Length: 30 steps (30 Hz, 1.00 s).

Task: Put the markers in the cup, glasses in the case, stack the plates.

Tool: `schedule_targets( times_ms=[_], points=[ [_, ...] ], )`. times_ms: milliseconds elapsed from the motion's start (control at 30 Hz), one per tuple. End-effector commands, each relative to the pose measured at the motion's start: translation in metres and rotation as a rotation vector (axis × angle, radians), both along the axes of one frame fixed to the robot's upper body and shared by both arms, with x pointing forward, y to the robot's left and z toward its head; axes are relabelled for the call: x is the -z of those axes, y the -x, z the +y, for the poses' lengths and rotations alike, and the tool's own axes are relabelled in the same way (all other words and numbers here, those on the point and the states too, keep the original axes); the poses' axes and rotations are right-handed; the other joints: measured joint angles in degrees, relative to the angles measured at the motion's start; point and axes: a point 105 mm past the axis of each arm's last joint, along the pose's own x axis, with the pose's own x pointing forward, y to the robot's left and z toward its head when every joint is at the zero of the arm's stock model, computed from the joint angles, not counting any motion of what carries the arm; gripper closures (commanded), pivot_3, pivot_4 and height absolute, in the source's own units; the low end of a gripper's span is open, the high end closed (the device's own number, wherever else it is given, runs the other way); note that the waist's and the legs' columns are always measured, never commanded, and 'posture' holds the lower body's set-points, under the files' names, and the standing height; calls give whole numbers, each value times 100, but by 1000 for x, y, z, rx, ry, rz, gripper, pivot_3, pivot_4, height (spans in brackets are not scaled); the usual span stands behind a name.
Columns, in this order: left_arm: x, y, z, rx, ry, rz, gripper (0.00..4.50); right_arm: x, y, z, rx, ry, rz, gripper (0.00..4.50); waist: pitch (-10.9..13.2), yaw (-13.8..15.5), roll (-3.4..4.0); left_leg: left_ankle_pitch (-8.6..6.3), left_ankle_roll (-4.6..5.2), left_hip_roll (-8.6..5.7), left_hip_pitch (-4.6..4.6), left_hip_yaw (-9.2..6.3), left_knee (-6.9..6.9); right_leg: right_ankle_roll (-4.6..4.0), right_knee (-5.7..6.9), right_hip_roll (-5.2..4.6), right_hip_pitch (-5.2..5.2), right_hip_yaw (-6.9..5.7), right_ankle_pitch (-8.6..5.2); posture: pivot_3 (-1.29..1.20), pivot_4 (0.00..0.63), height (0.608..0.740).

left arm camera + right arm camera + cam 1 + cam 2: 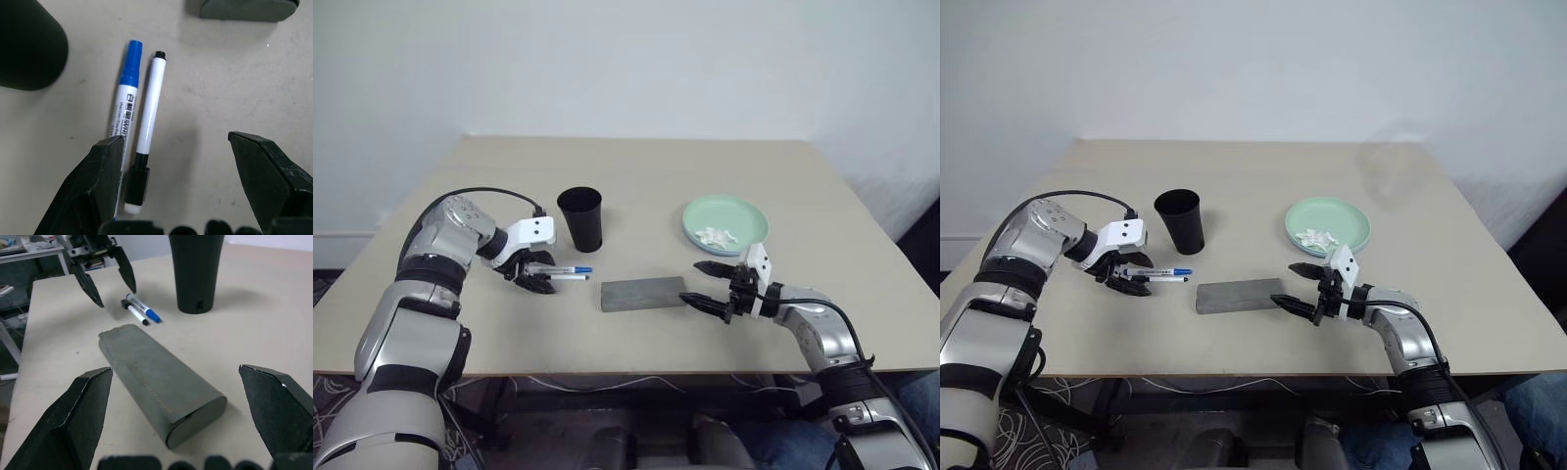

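From the head camera, the pale wooden table (636, 186) carries everything. The tall glossy black plastic cup (580, 219) stands left of centre, upright, with nothing poking out of it. Just near of it lie the two slim white markers (563, 272) — side by side, touching or nearly so. The left gripper (530, 277) hangs over their left ends, its black fingers spread and holding nothing. The flat grey rectangular case (643, 293) lies closed at the centre, near the front edge. To its right the right gripper (713, 287) points at the case's end, jaws wide and empty. Behind that gripper sits the round mint-green plate (725, 221) with small white crumpled scraps (716, 236) on it; a bluish rim seems to show beneath it, so the plates may already be stacked, though I cannot be sure.

The left wrist view looks straight down on the markers: a blue-capped one (126, 115) and a black-capped one (146, 128) lie loose on the table between the open fingers (93, 186), one pad just beside the blue-capped barrel.

The right wrist view shows the case (159, 382) between wide-spread fingers (73, 421), untouched.

By my reckoning the markers are still to go in the cup. I see no glasses on the table — whether they are inside the closed case I cannot tell.
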Motion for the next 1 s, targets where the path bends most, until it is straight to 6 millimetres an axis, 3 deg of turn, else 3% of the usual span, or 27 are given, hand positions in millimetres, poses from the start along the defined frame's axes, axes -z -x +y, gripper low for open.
schedule_targets(
  times_ms=[33, 533, 1000],
  points=[
    [-13, -11, -4, 3, -34, -46, 894, -15, -6, 3, -21, -6, -46, 3, 1, -1, -2, 0, 0, 0, 0, 0, 0, 0, 0, 0, 0, 0, 0, 0, 0, 721],
    [-6, -13, -20, 23, -48, 27, 894, -11, -2, 2, -23, -5, -31, 3, 0, 0, -6, 0, 0, 1, -5, -2, 0, 2, 2, 2, -7, 0, 1, 0, 0, 721],
    [10, -10, -20, 29, -100, 59, 894, -10, 4, -2, -21, 7, -17, 3, -1, -2, -10, 0, 0, 1, -7, -2, 1, 2, 3, 1, -9, 0, 1, 0, 0, 721]
  ],
)
